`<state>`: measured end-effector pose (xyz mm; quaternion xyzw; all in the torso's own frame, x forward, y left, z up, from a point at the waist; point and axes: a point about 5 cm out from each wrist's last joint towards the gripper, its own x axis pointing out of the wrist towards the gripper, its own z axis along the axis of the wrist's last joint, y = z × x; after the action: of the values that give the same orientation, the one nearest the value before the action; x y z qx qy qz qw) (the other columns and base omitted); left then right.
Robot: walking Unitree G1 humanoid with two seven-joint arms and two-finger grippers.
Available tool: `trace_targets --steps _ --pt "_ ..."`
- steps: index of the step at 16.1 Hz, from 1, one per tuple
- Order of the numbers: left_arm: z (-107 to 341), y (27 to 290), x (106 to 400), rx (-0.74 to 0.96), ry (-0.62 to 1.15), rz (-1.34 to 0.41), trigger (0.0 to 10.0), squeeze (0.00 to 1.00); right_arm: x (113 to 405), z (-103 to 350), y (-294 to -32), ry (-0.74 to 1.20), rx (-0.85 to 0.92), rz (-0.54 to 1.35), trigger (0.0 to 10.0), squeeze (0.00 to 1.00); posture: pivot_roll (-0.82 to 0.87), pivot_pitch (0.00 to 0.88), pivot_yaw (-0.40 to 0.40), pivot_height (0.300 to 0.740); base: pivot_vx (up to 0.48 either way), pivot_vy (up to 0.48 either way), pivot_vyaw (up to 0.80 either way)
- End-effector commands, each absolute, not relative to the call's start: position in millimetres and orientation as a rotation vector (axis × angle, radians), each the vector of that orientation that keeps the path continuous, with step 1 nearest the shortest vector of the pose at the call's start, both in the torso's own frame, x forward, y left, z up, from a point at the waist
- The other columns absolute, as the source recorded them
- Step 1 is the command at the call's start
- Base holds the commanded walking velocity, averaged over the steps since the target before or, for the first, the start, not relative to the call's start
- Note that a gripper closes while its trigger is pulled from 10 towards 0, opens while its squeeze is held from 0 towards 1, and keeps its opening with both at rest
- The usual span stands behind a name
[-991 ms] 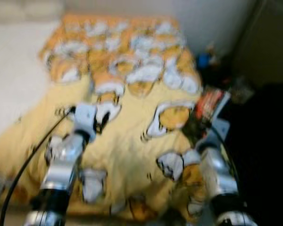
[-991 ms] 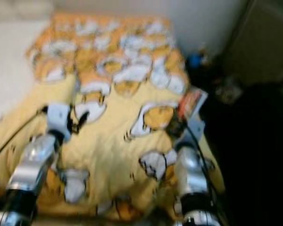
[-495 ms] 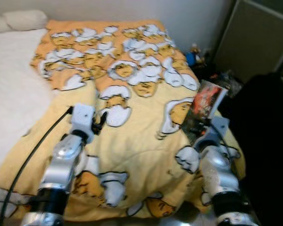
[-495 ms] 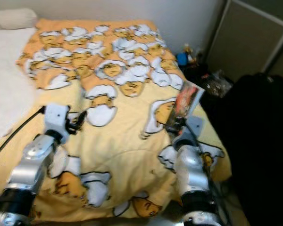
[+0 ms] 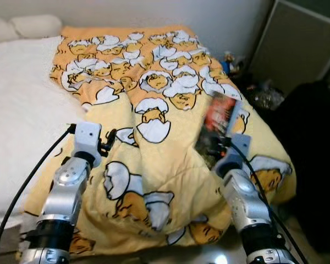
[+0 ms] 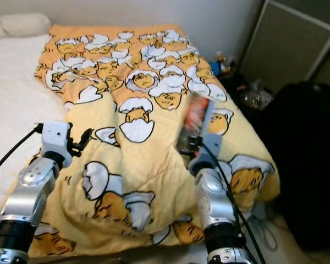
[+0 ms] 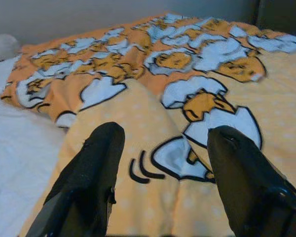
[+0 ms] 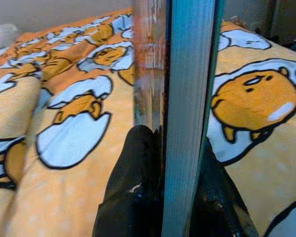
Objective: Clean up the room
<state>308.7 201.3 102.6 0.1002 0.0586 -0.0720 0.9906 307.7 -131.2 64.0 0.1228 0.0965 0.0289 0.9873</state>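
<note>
Robot stands at the near end of a bed [image 5: 22, 93], both arms raised over a yellow quilt [image 5: 154, 165] printed with egg cartoons. White sheet shows on the left; pillows [image 5: 22, 26] at the far left corner.

Right claw [image 5: 217, 149]: fingers closed on the lower edge of a book [image 5: 217, 121], held upright above the right side of the quilt. In the right wrist view the book [image 8: 180, 98] stands edge-on between the two black fingers [image 8: 138, 168], cover on one side, page block on the other. Cover is red and dark; blurred, title not readable.

Left claw [image 5: 107, 140]: fingers spread wide, nothing between them, hovering over the quilt near its left edge. The left wrist view shows both fingers [image 7: 96, 163] apart with quilt beyond.

Clutter [image 5: 231, 63] on the floor at the far right, beside a dark cabinet [image 5: 297, 49]; items too small to name.

Judgement: step in hand is carrying the book off the bed, the grasp already made. Next move calls for a spot to put it down, and none is obvious here, so likely a turn away from the bed. The grip is low on a tall book; it could tip or slip if swung fast.
</note>
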Motion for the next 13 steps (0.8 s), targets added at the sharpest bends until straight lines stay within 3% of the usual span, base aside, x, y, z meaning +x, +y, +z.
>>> trace_targets --steps 1,13 --pt "103.4 195.1 310.2 0.201 0.115 -0.164 10.0 0.0 312.2 74.7 -142.3 0.146 0.233 0.031 10.0 0.0 0.05 0.0 0.01 0.74 0.0 0.349 0.0" --pt "104.9 196.0 311.6 0.212 0.11 -0.161 10.0 0.0 311.5 72.7 -142.9 0.168 0.249 0.02 10.0 0.0 0.05 0.0 0.009 0.74 0.0 0.348 0.0"
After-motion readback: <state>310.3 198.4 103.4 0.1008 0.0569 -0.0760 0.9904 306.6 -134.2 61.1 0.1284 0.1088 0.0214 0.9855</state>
